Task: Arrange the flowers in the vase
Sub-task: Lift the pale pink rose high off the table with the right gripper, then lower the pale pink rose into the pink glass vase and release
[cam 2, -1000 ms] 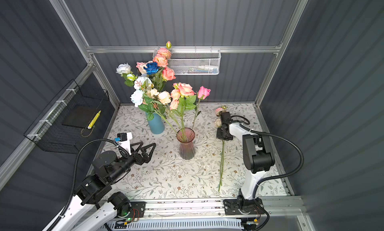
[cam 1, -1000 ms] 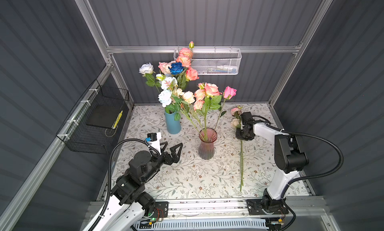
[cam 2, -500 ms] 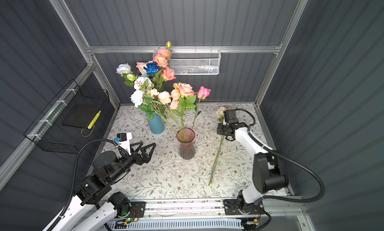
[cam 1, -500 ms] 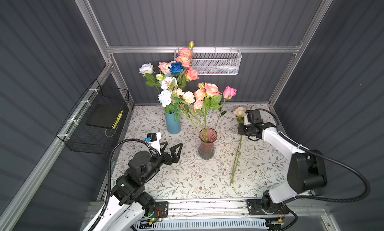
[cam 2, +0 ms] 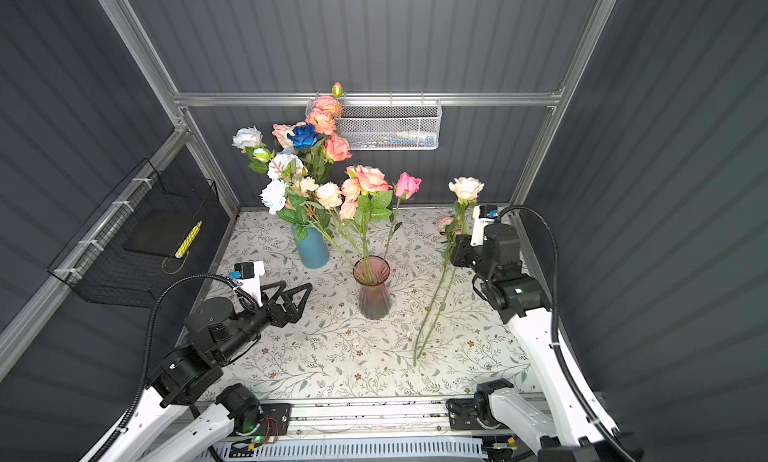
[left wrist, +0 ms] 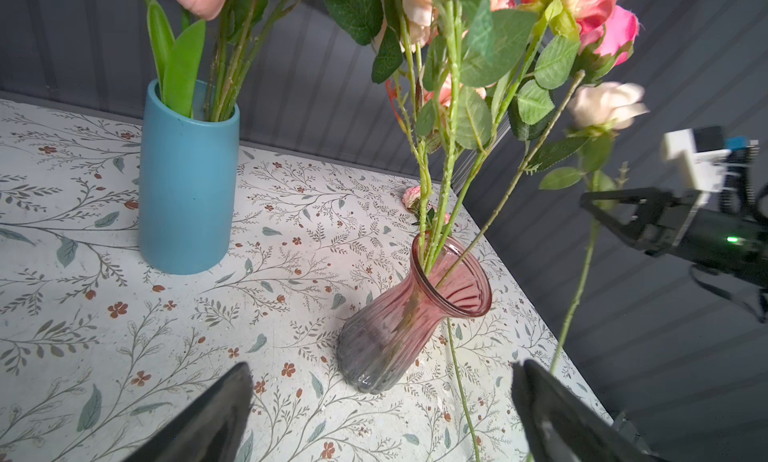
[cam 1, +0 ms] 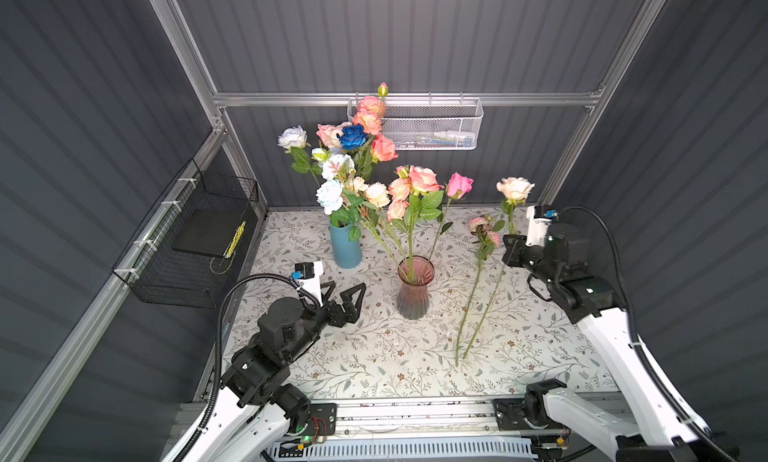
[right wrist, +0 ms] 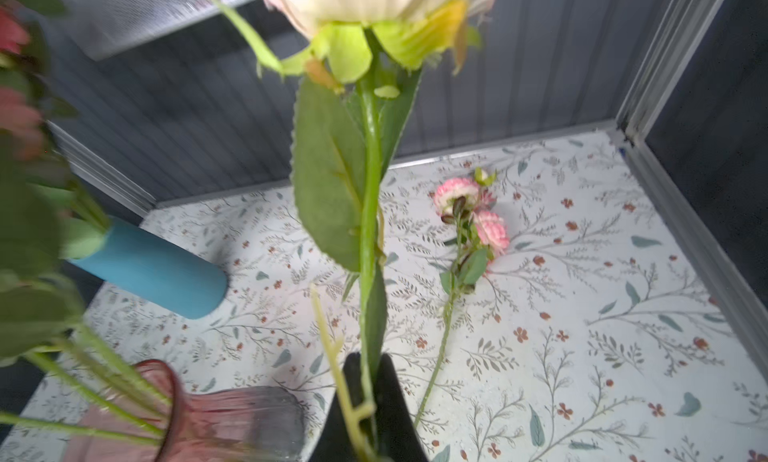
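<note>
- Logging top views first: right pincer (cam 1: 510, 250) is closed on the stem of the cream rose (cam 1: 515, 188), some way below the head. The head is up and the stem slants down toward the front of the bench (cam 1: 374, 356).
- Both top views: pink spray (cam 1: 482, 227) lies flat on the bench just beside that stem, the two lower ends nearly meeting. Cannot tell if the held stem's end touches the bench.
- Pink glass vase (cam 1: 413, 297) stands upright mid-bench with several pink and peach roses (cam 1: 419, 181) in it. Blue vase (cam 1: 345, 247), behind it to the left, holds the larger bunch (cam 1: 353, 137), deep blue head included.
- Left pincer (cam 2: 296, 287) hovers left of the pink glass vase (cam 2: 374, 297), jaws wide, nothing between them.
- Left wrist view: left pincer (left wrist: 382, 366) with fingers spread far apart. Pink glass vase (left wrist: 415, 314) stands beyond the gap, green stems inside. Cream rose (left wrist: 606, 106) and right pincer (left wrist: 598, 206) show further off, apart from the vase mouth.
- Right wrist view: right pincer (right wrist: 368, 364) with fingers pressed together on the cream rose (right wrist: 370, 189) stem; head blurred, cut off by the frame. Pink spray (right wrist: 469, 218) lies on the bench beyond. Blue vase (right wrist: 158, 268) and pink glass vase (right wrist: 232, 418) are also in frame, both blurred.
</note>
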